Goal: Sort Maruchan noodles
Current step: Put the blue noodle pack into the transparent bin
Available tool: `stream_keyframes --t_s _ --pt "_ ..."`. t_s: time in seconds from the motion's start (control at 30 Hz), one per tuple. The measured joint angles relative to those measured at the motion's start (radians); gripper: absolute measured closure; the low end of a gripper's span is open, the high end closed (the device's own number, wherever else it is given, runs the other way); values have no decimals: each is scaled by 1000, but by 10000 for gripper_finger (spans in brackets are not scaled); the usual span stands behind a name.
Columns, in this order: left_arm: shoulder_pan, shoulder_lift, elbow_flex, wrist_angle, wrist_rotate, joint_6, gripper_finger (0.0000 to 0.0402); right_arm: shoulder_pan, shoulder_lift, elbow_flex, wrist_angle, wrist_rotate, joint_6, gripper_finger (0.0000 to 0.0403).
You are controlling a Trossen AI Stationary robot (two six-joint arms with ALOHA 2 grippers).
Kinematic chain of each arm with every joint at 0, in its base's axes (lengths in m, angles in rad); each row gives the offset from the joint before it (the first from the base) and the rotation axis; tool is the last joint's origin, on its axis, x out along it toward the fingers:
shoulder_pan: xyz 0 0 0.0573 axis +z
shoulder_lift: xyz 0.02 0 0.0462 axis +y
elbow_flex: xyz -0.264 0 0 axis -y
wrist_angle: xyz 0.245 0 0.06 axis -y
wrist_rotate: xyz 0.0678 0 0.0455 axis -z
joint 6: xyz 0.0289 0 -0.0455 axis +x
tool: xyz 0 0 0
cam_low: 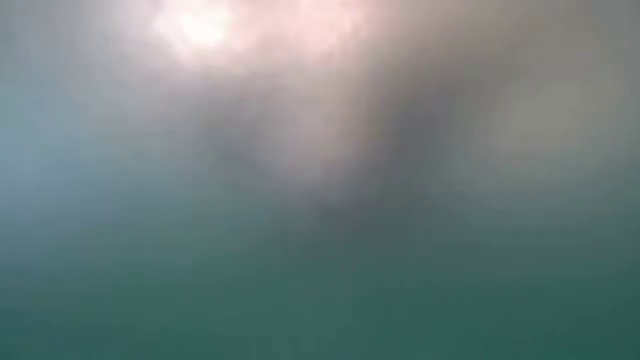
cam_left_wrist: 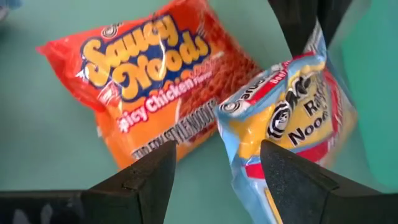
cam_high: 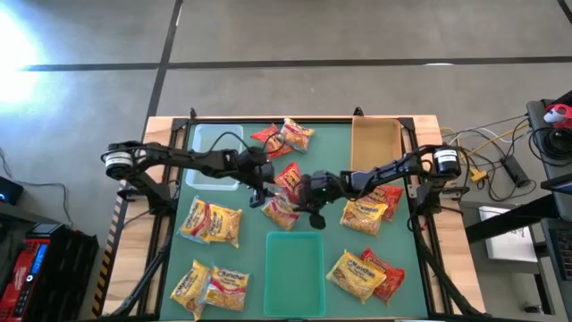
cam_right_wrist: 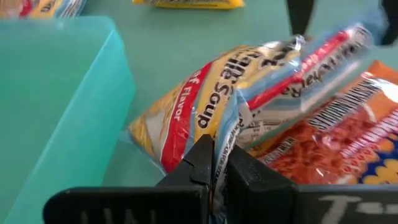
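Three trays [cam_high: 295,259] around scattered noodle packets [cam_high: 213,222]

The orange packet [cam_left_wrist: 155,81] reads "Saucy Noods" and "Chicken"; the yellow packet [cam_right_wrist: 205,112] reads "Soup", "Flavor".

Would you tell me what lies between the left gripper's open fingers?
Green mat and the edge of a yellow packet; the left gripper is open and empty, with the orange crinkly Saucy Noods packet beyond, per the left wrist view.
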Motion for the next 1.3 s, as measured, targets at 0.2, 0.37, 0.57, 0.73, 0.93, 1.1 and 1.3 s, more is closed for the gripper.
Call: stream_keyframes --t_s 0.2,0.37,0.57,0.73,0.93,1.1,1.3 --pt "1 -8 -77 125 101 -11 185 9 0 65 -74 0 -66 395" --pt "-1 -14 -86 130 277 -4 185 11 0 131 -164 6 -127 395" --pt "-2 -34 -83 127 330 -3 185 11 0 192 -274 9 -172 395" --pt "-1 -60 -71 117 332 -3 185 16 1 207 -286 9 -178 395" --pt "0 -72 -70 50 320 -30 185 33 2 202 -303 9 -178 395" --pt "-1 -70 -70 19 291 -33 185 49 2 192 -299 10 -178 395" --pt "-1 -76 -68 52 308 -16 185 65 2 192 -298 10 -169 394"
